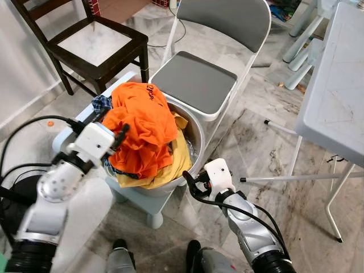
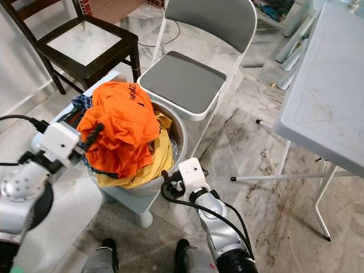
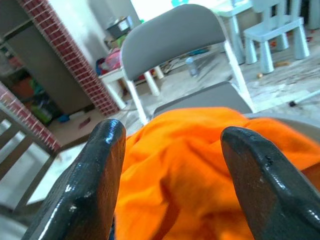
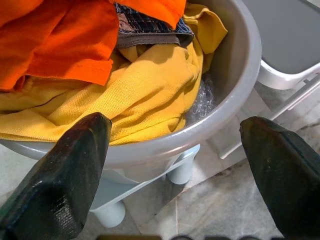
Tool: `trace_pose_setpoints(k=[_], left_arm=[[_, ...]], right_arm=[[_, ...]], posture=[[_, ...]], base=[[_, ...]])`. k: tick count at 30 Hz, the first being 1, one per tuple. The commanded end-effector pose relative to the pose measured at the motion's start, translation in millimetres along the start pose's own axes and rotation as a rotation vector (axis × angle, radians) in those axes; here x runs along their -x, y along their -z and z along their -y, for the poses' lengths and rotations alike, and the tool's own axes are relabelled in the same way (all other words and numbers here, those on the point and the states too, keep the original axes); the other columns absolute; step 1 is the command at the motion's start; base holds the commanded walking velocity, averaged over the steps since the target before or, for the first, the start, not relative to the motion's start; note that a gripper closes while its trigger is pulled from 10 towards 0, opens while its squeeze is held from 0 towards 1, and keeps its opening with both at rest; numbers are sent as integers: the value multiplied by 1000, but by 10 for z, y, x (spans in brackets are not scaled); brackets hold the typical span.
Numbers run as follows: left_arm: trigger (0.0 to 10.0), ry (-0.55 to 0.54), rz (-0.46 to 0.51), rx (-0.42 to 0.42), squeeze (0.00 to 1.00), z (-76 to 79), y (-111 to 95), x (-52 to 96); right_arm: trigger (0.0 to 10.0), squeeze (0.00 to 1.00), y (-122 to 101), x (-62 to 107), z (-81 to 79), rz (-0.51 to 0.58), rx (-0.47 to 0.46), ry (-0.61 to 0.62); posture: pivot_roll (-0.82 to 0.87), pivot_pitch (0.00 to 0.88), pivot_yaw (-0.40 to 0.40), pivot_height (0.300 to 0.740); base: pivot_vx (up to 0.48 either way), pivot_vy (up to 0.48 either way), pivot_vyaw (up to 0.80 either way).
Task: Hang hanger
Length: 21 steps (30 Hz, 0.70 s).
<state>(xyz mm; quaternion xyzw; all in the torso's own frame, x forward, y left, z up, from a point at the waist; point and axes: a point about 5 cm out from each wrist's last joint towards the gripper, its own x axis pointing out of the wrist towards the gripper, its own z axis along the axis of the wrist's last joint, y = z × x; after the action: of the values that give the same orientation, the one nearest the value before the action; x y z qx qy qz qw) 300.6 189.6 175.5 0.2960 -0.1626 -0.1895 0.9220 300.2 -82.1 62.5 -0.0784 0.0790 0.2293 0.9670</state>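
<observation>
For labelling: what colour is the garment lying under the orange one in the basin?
Yellow garment, clearest in right wrist view.

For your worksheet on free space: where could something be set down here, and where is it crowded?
Free: the grey chair seat behind the basin, the dark chair seat, and the white table. Crowded: the basin, heaped with the orange shirt and yellow cloth.

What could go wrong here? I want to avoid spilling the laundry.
The left gripper, open, sits against the orange shirt heaped above the rim of the grey basin; pulling it may drag the yellow garment out too. The basin rests on a small pale blue stool, so a hard tug could tip it. The right gripper could knock the rim.
</observation>
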Motion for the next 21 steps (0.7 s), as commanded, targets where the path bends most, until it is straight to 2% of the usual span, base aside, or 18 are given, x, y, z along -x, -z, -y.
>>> trace_pose_setpoints(k=[1, 2, 4, 8, 9, 16, 17, 18, 19, 20, 21], left_arm=[[10000, 57, 13, -16, 1000, 83, -16, -56], [10000, 57, 13, -16, 1000, 83, -16, -56], [10000, 100, -15, -30, 1000, 111, 43, -201], [10000, 59, -45, 14, 1000, 88, 96, -340], [10000, 53, -78, 40, 1000, 96, 147, -404], [10000, 67, -182, 132, 1000, 164, 355, -458], [2863, 81, -211, 145, 1000, 192, 420, -440], [0, 93, -223, 154, 1000, 210, 448, -421], [0, 104, -230, 156, 1000, 226, 466, -401], [0, 111, -237, 151, 757, 235, 489, -380], [0, 109, -238, 145, 757, 231, 493, -375]], right_arm=[[10000, 0, 82, 42, 11, -31, -2, 5], [10000, 0, 82, 42, 11, -31, -2, 5], [10000, 0, 77, 35, -13, -31, 0, -2], [10000, 0, 70, 30, -22, -29, 0, -3], [10000, 0, 66, 31, -23, -27, 1, -3], [10000, 0, 79, 55, -7, -31, 4, 9], [10000, 0, 78, 56, -7, -31, 4, 10], [10000, 0, 77, 56, -6, -31, 4, 11], [10000, 0, 76, 57, -3, -31, 4, 13], [10000, 0, 75, 57, 1, -31, 4, 15], [10000, 0, 74, 55, 1, -31, 4, 15]], posture=[[212, 304, -134, 740], [212, 304, -134, 740], [207, 303, -135, 740], [200, 303, -134, 740], [192, 300, -133, 740], [174, 299, -129, 740], [165, 297, -126, 740], [164, 296, -126, 740], [164, 296, -126, 740], [165, 296, -125, 740], [165, 296, -125, 740]], base=[[0, 0, 0], [0, 0, 0], [0, 0, 0], [0, 0, 0], [0, 0, 0], [0, 0, 0], [0, 0, 0], [0, 0, 0], [0, 0, 0], [0, 0, 0], [0, 0, 0]])
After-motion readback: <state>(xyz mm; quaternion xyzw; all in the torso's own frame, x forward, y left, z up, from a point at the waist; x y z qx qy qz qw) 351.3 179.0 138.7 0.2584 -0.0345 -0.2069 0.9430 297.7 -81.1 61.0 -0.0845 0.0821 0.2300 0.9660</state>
